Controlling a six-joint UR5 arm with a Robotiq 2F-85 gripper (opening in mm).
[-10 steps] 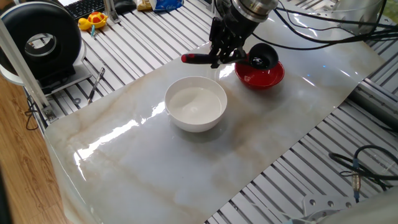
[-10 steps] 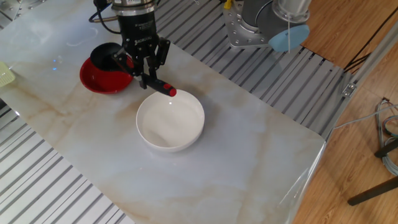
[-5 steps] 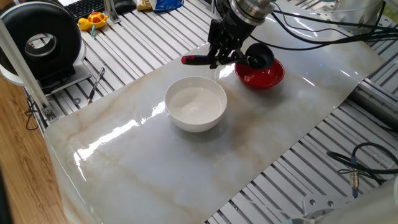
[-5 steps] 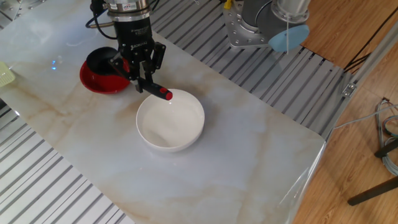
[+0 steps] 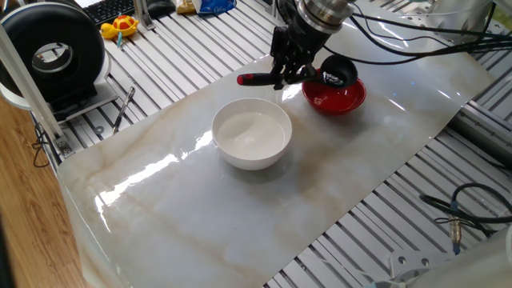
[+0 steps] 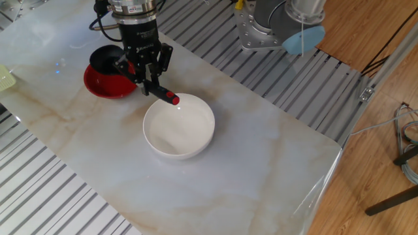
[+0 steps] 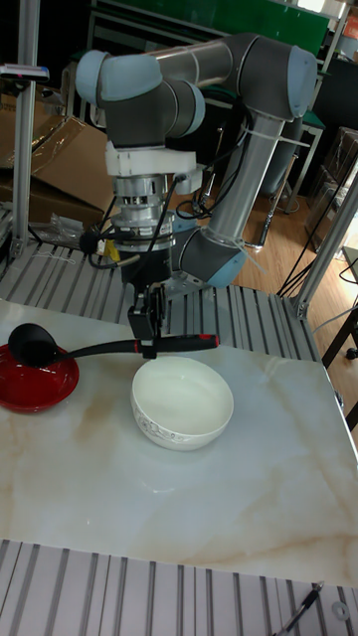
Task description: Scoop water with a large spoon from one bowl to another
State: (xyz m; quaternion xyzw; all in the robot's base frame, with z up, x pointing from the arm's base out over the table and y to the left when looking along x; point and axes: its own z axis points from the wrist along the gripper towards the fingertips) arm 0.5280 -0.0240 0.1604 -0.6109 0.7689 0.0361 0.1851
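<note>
My gripper is shut on the thin handle of the large spoon, a black ladle. The spoon lies nearly level; its round scoop hangs over the small red bowl. Its red handle end reaches over the far rim of the white bowl. Faint glints in the white bowl suggest water. I cannot tell whether the scoop or the red bowl holds water.
Both bowls stand on a marble-patterned sheet over a slatted metal table. A black round device and a yellow toy sit at the far left. Cables trail at the right, and the robot base stands behind the sheet.
The gripper and spoon have shifted slightly toward the red bowl, so the scoop sits further over it. Neither bowl has moved.
</note>
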